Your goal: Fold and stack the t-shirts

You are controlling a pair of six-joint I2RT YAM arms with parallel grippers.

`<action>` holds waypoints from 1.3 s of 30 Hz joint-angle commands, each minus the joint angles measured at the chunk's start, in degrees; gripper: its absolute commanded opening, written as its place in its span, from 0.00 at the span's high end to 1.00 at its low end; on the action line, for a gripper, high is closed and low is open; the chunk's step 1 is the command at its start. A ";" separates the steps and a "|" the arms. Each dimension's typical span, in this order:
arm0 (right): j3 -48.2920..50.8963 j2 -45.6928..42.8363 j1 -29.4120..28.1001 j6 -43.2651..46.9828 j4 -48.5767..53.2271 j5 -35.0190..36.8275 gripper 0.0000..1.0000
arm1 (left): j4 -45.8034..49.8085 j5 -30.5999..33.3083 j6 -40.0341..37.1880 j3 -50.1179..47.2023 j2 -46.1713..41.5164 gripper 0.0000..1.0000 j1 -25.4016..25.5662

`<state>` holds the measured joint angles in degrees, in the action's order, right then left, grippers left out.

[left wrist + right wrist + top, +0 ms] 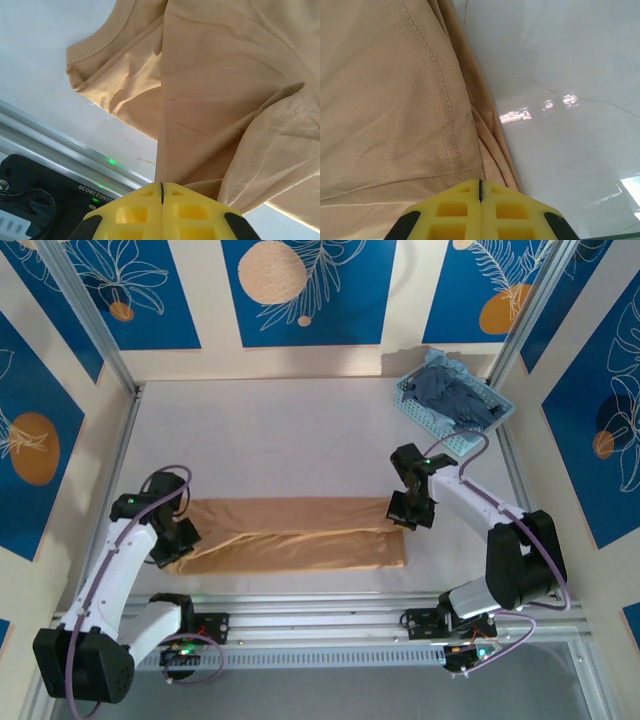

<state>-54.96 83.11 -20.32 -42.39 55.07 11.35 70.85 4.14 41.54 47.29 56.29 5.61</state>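
- Two arms are reached inward over the table [270, 440], one at each short end of the tan-orange t-shirt [290, 535].
- Tan-orange t-shirt: folded into a long flat band, laid across the near half of the table, parallel to the near rail [320, 605] and just behind it.
- Left arm: raised from the near left corner and bent at the elbow, with the left gripper [178, 540] lowered onto the shirt's left end.
- Left gripper: its yellow fingers [135, 212] are pressed together, and folds of the tan cloth are pinched between them; the collar [95, 47] is seen just beyond, near the table's near edge.
- Right arm: folded back from the near right corner, with the right gripper [410, 512] pointed down at the shirt's right end.
- Right gripper: its fingers [455, 212] are closed tight on the stitched hem [440, 100]; bare table is seen to one side of the hem.
- Slate-blue t-shirt [455, 398]: heaped loosely inside the basket [410, 405] at the far right corner.
- Open room: the broad bare table between the band and the back wall; only a narrow strip is left between the band and the rail.
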 commanded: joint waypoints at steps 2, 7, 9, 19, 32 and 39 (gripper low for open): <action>0.43 1.58 -0.34 -0.49 0.63 -1.27 1.00 | -0.44 -0.75 3.39 -1.58 -0.94 0.97 0.88; -2.93 -2.25 -0.34 -2.08 4.51 3.15 0.66 | -0.34 0.04 4.77 3.49 0.44 0.61 0.90; -4.34 -5.17 -0.21 -2.88 4.59 5.21 0.56 | -0.87 1.33 4.95 7.62 2.14 0.54 0.90; -10.10 6.06 0.32 -4.05 -5.90 -5.72 0.70 | -14.13 -2.12 1.40 21.48 28.91 0.68 -1.49; -18.45 26.32 2.94 -7.44 -1.76 -3.94 0.74 | -20.90 0.32 -3.97 23.94 50.42 0.73 -13.45; -22.41 31.50 4.97 -7.65 1.79 -3.53 0.74 | -20.32 0.15 -4.96 26.92 55.95 0.78 -16.78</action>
<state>-76.07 112.38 -16.32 -48.71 53.28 6.98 50.89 3.07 37.95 73.21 109.78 -10.46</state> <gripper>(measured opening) 0.262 0.224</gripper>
